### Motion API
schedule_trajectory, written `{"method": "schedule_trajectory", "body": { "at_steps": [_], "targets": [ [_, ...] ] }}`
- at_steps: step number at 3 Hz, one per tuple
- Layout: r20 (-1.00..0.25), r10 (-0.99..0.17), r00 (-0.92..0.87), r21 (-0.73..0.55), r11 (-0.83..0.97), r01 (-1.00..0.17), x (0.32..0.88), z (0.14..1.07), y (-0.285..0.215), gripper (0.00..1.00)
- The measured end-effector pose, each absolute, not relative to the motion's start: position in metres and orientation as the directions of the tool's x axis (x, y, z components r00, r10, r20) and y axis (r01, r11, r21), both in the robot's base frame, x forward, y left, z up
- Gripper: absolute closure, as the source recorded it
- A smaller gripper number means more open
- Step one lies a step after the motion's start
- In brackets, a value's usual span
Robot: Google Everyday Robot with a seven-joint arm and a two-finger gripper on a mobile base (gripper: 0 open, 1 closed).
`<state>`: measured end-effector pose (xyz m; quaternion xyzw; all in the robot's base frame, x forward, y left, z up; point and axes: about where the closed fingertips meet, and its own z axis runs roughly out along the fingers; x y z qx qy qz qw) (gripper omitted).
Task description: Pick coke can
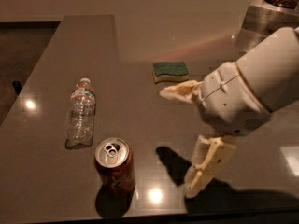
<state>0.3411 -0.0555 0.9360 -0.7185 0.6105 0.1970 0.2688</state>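
Note:
The coke can (pixel 115 166) is red with a silver top and pull tab. It stands upright near the table's front edge, left of centre. My gripper (pixel 176 141) is to the right of the can, above the table, with its two cream fingers (pixel 180 91) spread wide apart and nothing between them. A gap of bare table lies between the gripper and the can.
A clear crinkled plastic water bottle (pixel 80 115) lies on its side just left of and behind the can. A green and yellow sponge (pixel 171 71) lies behind the gripper. A metal container (pixel 265 21) stands at the back right. The grey table (pixel 140 120) ends close in front of the can.

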Motion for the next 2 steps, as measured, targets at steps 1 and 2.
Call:
{"method": "schedule_trajectory", "body": {
  "at_steps": [1, 2],
  "targets": [
    [-0.659, -0.713, 0.238, -0.136, -0.199, -0.971, 0.321, 0.932, -0.008, 0.0],
    [-0.686, -0.681, 0.255, -0.107, -0.253, -0.962, 0.309, 0.918, 0.028, 0.0]
  ]
}}
